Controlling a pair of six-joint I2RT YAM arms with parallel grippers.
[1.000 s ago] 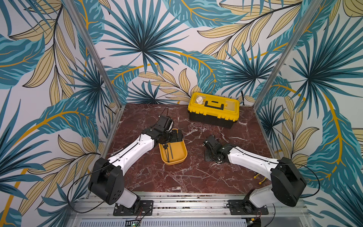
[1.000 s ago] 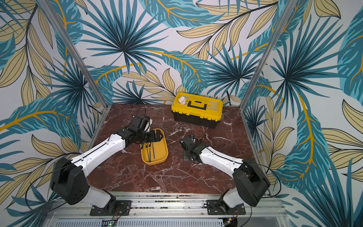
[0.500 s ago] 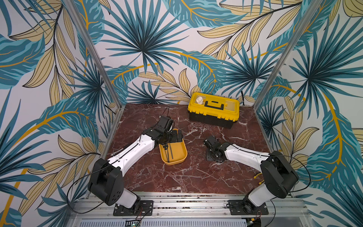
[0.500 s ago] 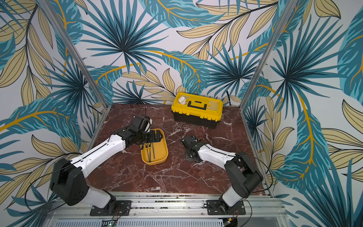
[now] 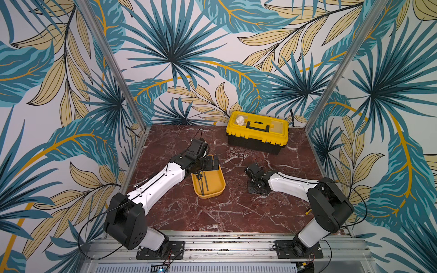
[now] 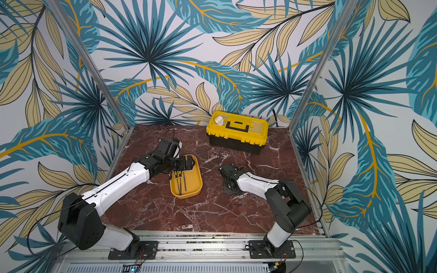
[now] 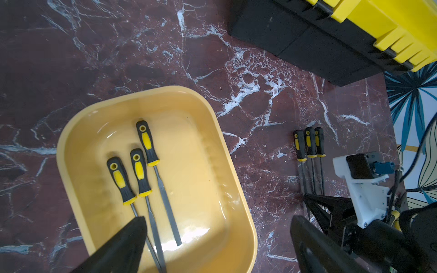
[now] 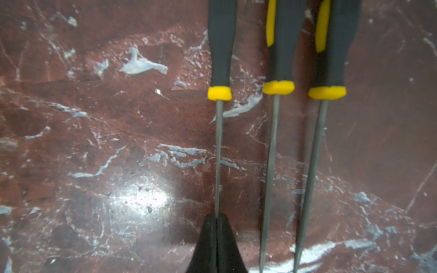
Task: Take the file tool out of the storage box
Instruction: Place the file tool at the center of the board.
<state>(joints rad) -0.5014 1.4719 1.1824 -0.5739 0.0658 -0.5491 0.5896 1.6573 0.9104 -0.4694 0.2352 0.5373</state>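
Observation:
The storage box (image 5: 216,189) (image 6: 195,184), a shallow yellow tray, lies left of centre in both top views. In the left wrist view three black-and-yellow file tools (image 7: 140,175) lie in the tray (image 7: 227,179). My left gripper (image 7: 217,238) hovers open over it; one finger (image 7: 127,238) is above the file shafts, the other beyond the rim. Three more files (image 7: 309,146) lie side by side on the marble. My right gripper (image 8: 216,216) (image 5: 254,188) is shut on the thin shaft of the outermost one (image 8: 218,153), down at the table.
A black toolbox with a yellow lid (image 5: 257,132) (image 6: 237,132) stands at the back right, with a small white piece (image 5: 240,120) on its lid. Metal frame posts and patterned walls close in the red marble table (image 5: 212,212).
The right arm's elbow has swung left and towards the back while its gripper came down to the files on the table. The left arm has not moved.

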